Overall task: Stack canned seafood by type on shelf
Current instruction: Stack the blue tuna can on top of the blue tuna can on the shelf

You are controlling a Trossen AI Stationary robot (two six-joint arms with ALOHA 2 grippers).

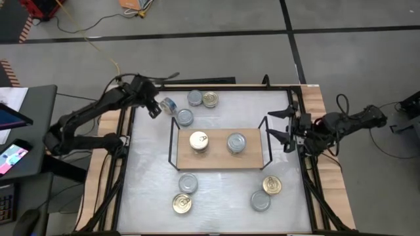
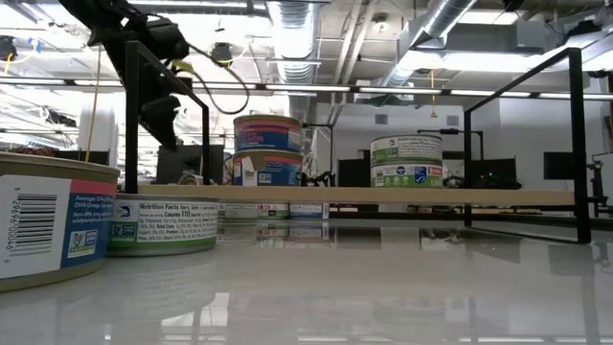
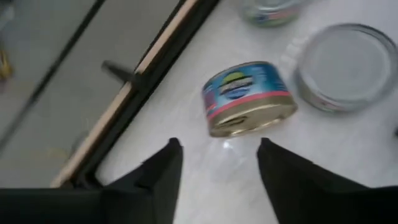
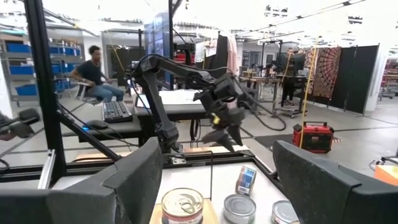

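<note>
Hovering left pincer, fingers apart, over tipped blue tin; judged next: regrasp, carry to shelf. Right pincer apart, waiting.

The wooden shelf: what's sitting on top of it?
On the shelf stand two stacks of cans: a gold-lidded stack and a silver-lidded stack, two cans each in the low view. The board beneath them is bare.

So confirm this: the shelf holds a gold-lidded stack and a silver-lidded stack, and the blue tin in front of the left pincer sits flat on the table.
Not quite. The blue tin is tipped up on its edge, not flat; the left wrist view shows it, just ahead of the open left pincer. The shelf part is right.
</note>
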